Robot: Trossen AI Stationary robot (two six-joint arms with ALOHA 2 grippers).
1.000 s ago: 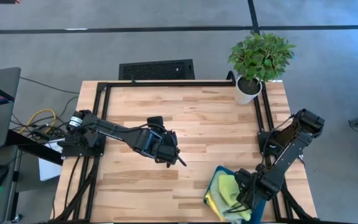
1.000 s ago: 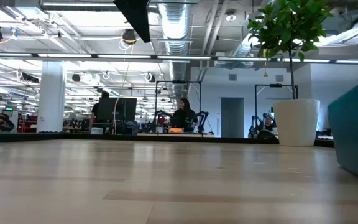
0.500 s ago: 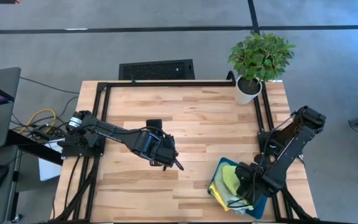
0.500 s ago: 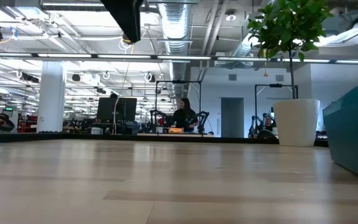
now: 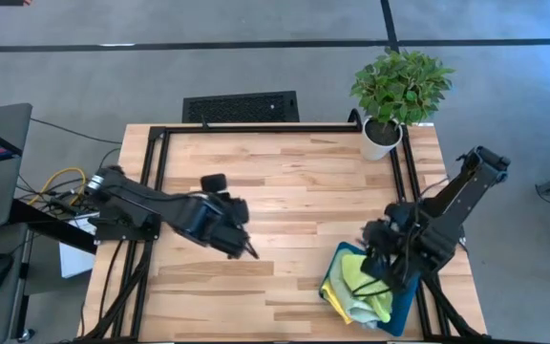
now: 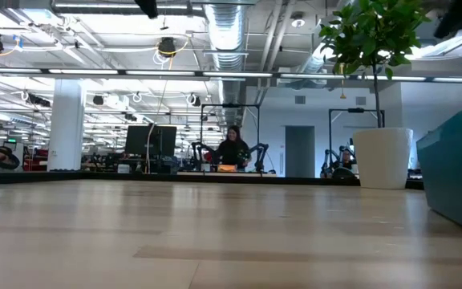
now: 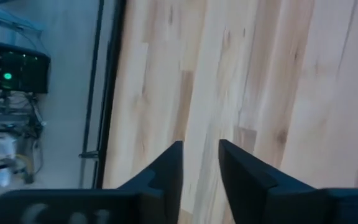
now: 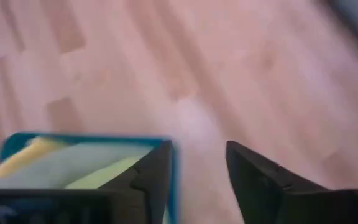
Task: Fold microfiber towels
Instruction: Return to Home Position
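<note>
The right hand (image 5: pixel 375 256) hangs just over the upper rim of the tray (image 5: pixel 406 308) at the lower right of the high view, fingers apart and grasping nothing. If it pulls away low, it could snag a loose towel edge or nudge the tray. The towels (image 5: pixel 363 285) lie stacked inside, lime over a paler layer with yellow beneath, edges uneven. The left hand (image 5: pixel 246 251), also released, hovers over the tabletop (image 5: pixel 304 182).
</note>
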